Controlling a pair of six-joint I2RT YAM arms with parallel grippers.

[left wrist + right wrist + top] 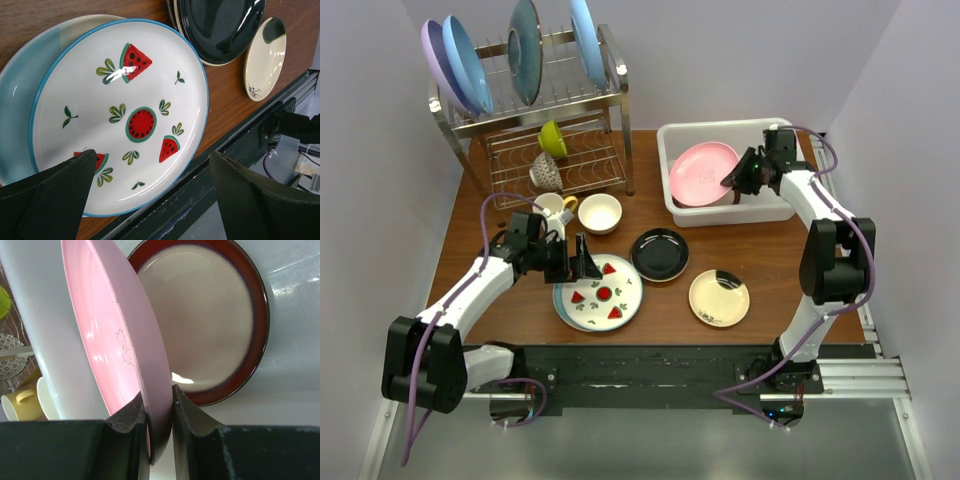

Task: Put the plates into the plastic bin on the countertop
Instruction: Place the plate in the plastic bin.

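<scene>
The right jaws clench the rim of the pink plate (115,340), tilted on edge inside the plastic bin (720,128), presumably to lay it onto the maroon-rimmed plate (210,325) just beyond them, which the overhead view mostly hides, while the left jaws gape empty above the watermelon plate (120,115) on the surface (770,270).

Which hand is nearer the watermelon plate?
Left. The left hand is open over the watermelon plate; the right hand is far off in the bin, gripping the pink plate.
</scene>
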